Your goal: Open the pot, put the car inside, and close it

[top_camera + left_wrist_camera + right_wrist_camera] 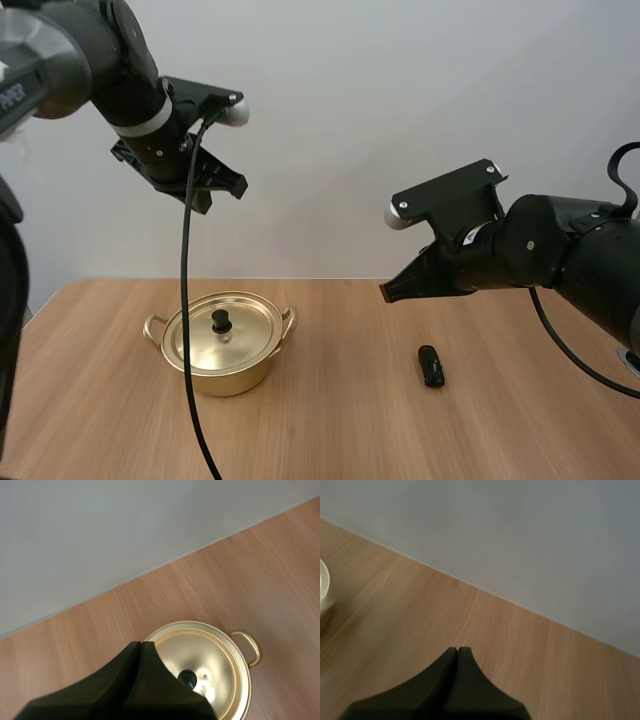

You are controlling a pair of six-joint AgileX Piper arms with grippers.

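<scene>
Fingers of the left gripper (141,644) are pressed tight together and hold nothing. It hangs high over the gold pot (225,362) on the left of the table (330,430). The lid (240,325) is on. 1 small black car (431,365) lies far right of the pot. The right gripper (386,292) hangs above it, shut tight and empty too.

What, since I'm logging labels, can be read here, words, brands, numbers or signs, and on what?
Left arm: white lettering, tilted and cut off at the edge, too partial to read.
Pot, lid, car: no text to be seen.
</scene>
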